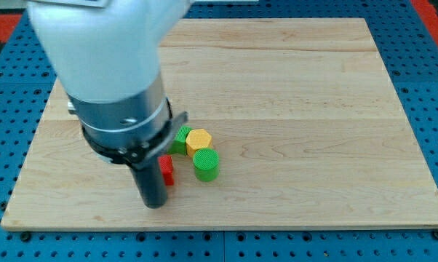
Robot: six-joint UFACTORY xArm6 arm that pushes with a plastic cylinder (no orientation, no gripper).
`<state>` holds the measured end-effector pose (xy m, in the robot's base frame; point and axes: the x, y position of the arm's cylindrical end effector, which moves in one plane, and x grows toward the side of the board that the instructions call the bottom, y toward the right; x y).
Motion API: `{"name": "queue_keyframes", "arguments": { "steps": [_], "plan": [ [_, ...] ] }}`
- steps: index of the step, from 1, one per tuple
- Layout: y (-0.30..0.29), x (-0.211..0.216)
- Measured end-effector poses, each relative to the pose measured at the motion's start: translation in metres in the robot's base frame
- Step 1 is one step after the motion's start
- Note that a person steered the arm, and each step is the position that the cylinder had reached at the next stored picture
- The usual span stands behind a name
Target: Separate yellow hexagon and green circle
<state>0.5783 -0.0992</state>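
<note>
The yellow hexagon (198, 140) lies near the board's lower middle. The green circle (205, 164) sits just below it and touches it. A second green block (181, 138), shape unclear, touches the hexagon's left side and is partly hidden by the arm. A red block (166, 169) lies left of the green circle, right against the rod. My tip (155, 204) rests on the board at the view's lower left, just left of and below the red block, about a block's width left of the green circle.
The wooden board (292, 109) lies on a blue perforated table (430, 87). The arm's large white and grey body (110, 73) covers the board's upper left. The board's bottom edge runs close below my tip.
</note>
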Motion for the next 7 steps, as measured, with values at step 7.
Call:
{"name": "queue_keyframes", "arguments": {
  "steps": [7],
  "plan": [
    [0.064, -0.085]
  ]
}}
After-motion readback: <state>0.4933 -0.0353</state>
